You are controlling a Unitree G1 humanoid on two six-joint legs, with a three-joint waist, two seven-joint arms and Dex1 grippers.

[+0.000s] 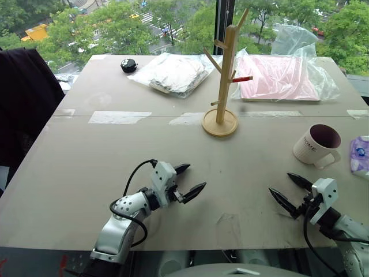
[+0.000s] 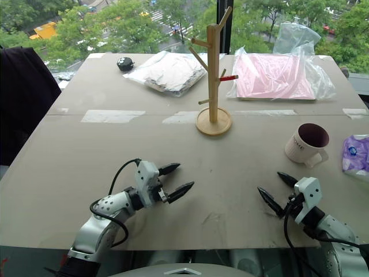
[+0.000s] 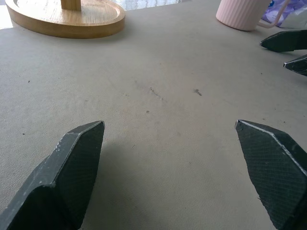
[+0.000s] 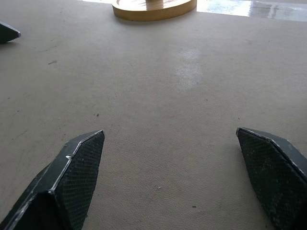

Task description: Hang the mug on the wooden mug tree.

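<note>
The white mug [image 1: 316, 145] with a dark maroon inside and "HOME" lettering stands upright on the table at the right, its handle toward the front right. The wooden mug tree [image 1: 222, 81] rises from its round base [image 3: 67, 19] at the table's middle, far from the mug. My right gripper [image 1: 290, 192] hovers low near the front edge, just in front of the mug, open and empty. Over at the front centre-left my left gripper [image 1: 185, 180] is open too, with nothing between its fingers. The mug's lower part [image 3: 240, 13] appears in the left wrist view.
Two plastic bags lie at the back: a grey-white one [image 1: 173, 72] and a pink one [image 1: 282, 78]. A small black object [image 1: 128, 65] sits at the back left. A purple-white packet [image 1: 361, 156] lies at the right edge. Tape strips [image 1: 118, 117] cross the table's middle.
</note>
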